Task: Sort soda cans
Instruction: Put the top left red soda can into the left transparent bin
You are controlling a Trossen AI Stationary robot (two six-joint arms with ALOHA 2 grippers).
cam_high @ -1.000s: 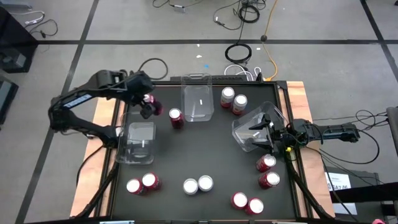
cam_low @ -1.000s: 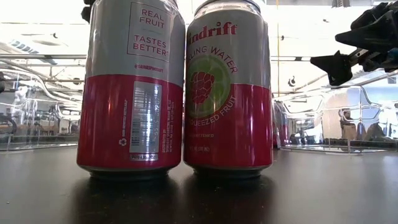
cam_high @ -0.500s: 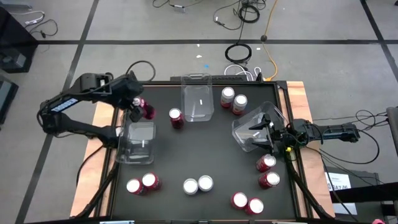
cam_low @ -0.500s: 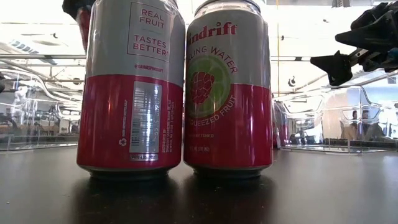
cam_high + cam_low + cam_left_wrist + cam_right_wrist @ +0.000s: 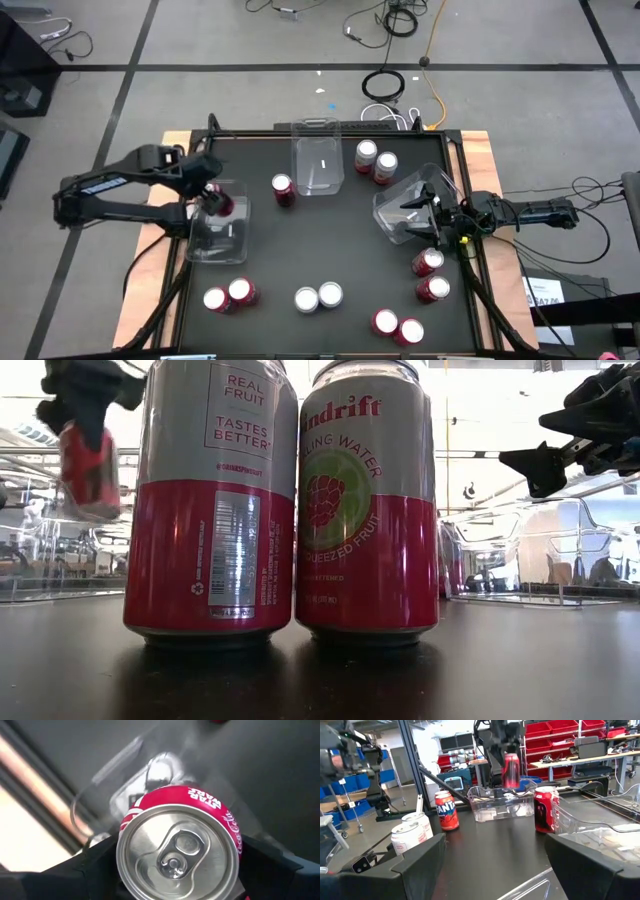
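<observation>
My left gripper (image 5: 212, 196) is shut on a red soda can (image 5: 88, 465) and holds it in the air over the left clear bin (image 5: 220, 238). The can also shows in the right wrist view (image 5: 511, 769), above that bin (image 5: 500, 807). My right gripper (image 5: 424, 215) is open at the right, by a tipped clear bin (image 5: 405, 205); whether it touches the bin I cannot tell. Several other red and silver cans stand on the black table: one (image 5: 283, 188) by the far bin, two (image 5: 375, 160) at the far right, several along the near edge. My left gripper pinches the red can between its two fingers (image 5: 100, 862), on opposite sides of the body just below the silver top (image 5: 177, 852). The fingers come from above, pointing down. The can hangs nearly upright below them (image 5: 88, 470), lifted clear of table and bin.
A third clear bin (image 5: 318, 160) stands at the far middle. Two cans (image 5: 290, 500) stand right in front of the low camera and block much of its view. Cans stand at the near right (image 5: 430, 275) close to my right arm.
My left gripper has carried the red can toward the table's near left, from beside the standing red can to above the left bin, and has lowered it somewhat. The can stays held and clear of the table.
</observation>
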